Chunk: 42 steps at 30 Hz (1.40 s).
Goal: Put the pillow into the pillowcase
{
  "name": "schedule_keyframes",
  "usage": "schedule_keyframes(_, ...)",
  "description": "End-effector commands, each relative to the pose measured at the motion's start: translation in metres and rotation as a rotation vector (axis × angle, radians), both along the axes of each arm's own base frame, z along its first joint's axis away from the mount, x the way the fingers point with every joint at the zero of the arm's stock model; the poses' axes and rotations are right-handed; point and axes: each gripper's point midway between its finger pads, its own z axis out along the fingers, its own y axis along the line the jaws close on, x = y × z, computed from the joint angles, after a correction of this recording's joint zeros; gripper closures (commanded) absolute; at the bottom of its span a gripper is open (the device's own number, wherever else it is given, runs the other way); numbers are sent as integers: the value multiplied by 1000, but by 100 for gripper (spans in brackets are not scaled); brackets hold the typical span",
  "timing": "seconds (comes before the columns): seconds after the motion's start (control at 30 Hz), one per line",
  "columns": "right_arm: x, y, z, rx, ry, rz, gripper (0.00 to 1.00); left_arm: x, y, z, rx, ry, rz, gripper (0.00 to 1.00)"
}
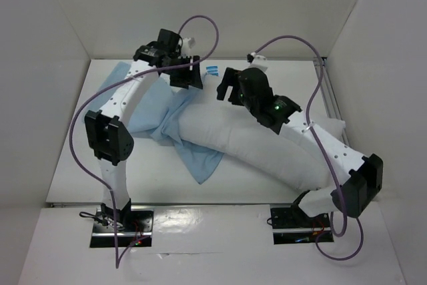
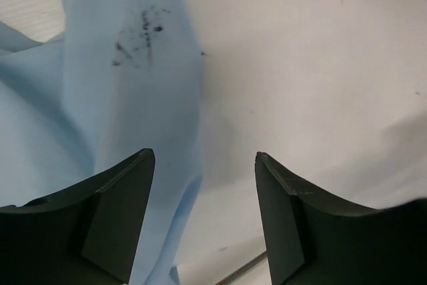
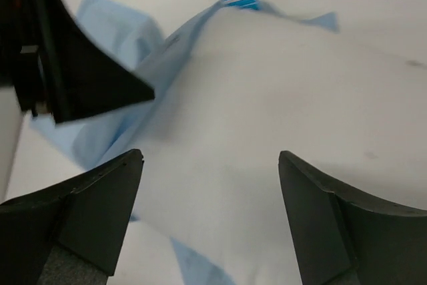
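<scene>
**Pillow (image 1: 253, 145) lies against pillowcase (image 1: 150, 108)**

It lies diagonally on the surface (image 1: 80, 178), its far left end touching the crumpled blue cloth. The left end effector (image 1: 187, 77) and right end effector (image 1: 225, 90) hang above that end, both wide open and empty.

White tabletop (image 1: 157, 175) inside plain white panel walls (image 1: 233, 5), under soft even light

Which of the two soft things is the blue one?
The pillowcase. It is the thin, limp, light blue cloth lying crumpled on the left. The other soft thing, the pillow, is white, plump and long, and curves away to the right.
</scene>
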Motion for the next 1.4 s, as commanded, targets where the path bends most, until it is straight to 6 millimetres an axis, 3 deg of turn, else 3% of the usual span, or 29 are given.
schedule_keyframes(0.0,19,-59,-21,-212,95,-147,9,8,-11,-11,136,-37,35,24)
schedule_keyframes(0.1,34,-72,-46,-271,190,-105,8,18,-13,-34,186,-15,50,24)
schedule_keyframes(0.2,38,-64,-79,-314,271,-40,7,23,-16,-40,181,0,63,29)
schedule_keyframes(0.3,52,-53,-98,-304,286,-11,7,29,-20,-45,168,4,65,64)
schedule_keyframes(0.4,68,-42,-110,-294,284,23,9,35,-28,-38,107,-3,68,92)
schedule_keyframes(0.47,75,-34,-121,-282,294,55,15,40,-33,-29,49,-12,68,100)
schedule_keyframes(0.57,68,-13,-131,-225,321,170,83,44,-35,-22,-10,-15,54,100)
schedule_keyframes(0.6,63,-13,-143,-229,351,183,100,42,-37,-22,-18,-12,46,100)
schedule_keyframes(0.63,56,-2,-139,-218,330,215,100,40,-40,-20,-37,-1,38,100)
schedule_keyframes(0.67,45,-2,-148,-223,337,228,100,41,-42,-19,-48,-8,32,100)
schedule_keyframes(0.7,44,3,-122,-191,248,229,100,43,-40,-11,-64,-26,32,100)
schedule_keyframes(0.77,27,10,-98,-173,150,253,100,44,-41,-6,-109,-16,28,100)
schedule_keyframes(0.87,9,10,-83,-198,87,252,100,43,-47,3,-182,4,15,100)
schedule_keyframes(0.93,-4,5,-74,-208,45,247,100,51,-39,8,-212,-12,26,100)
schedule_keyframes(1.1,-35,12,-77,-248,1,317,100,58,-36,8,-271,21,73,100)
schedule_keyframes(1.27,-52,23,-92,-274,26,396,100,49,-52,24,-370,25,-26,100)
schedule_keyframes(1.37,-53,40,-94,-267,19,457,100,34,-60,65,-446,-43,-116,100)
